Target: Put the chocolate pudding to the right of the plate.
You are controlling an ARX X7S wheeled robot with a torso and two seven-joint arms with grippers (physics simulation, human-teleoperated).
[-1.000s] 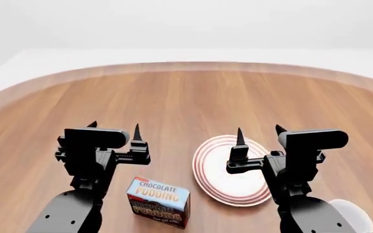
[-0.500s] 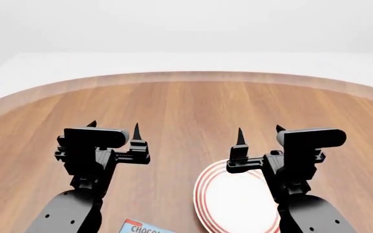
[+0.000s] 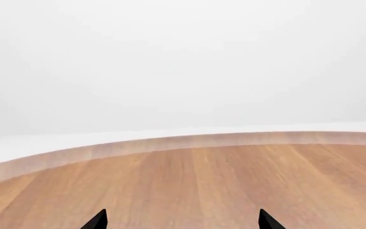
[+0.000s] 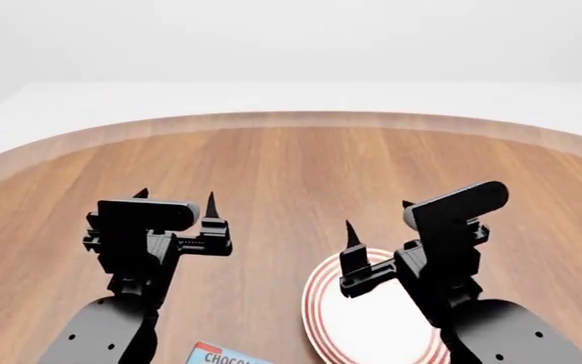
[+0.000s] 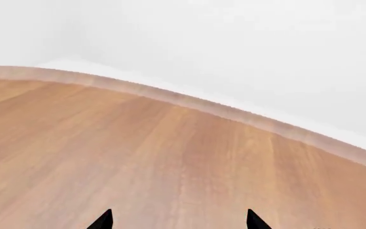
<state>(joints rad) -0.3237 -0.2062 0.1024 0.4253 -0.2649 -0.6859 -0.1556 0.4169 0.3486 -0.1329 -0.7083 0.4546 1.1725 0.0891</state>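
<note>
In the head view only the top edge of the chocolate pudding (image 4: 228,355) box shows, at the bottom edge, near my left arm. The white plate (image 4: 323,318) with red rings lies to its right, partly hidden under my right arm. My left gripper (image 4: 176,199) is open and empty, above the bare table behind the box. My right gripper (image 4: 378,216) is open and empty, tilted, over the plate's far edge. The wrist views show only the fingertips of the left gripper (image 3: 181,220) and the right gripper (image 5: 177,220) over bare wood.
The round wooden table (image 4: 291,167) has a curved far edge with a white floor and wall beyond it. The table's edge also shows in the left wrist view (image 3: 189,141) and the right wrist view (image 5: 221,110).
I moved forward a second ago, sliding the box and plate to the bottom edge of the head view. Since half a second ago my right gripper has moved left and down and tilted. The left arm is still.
</note>
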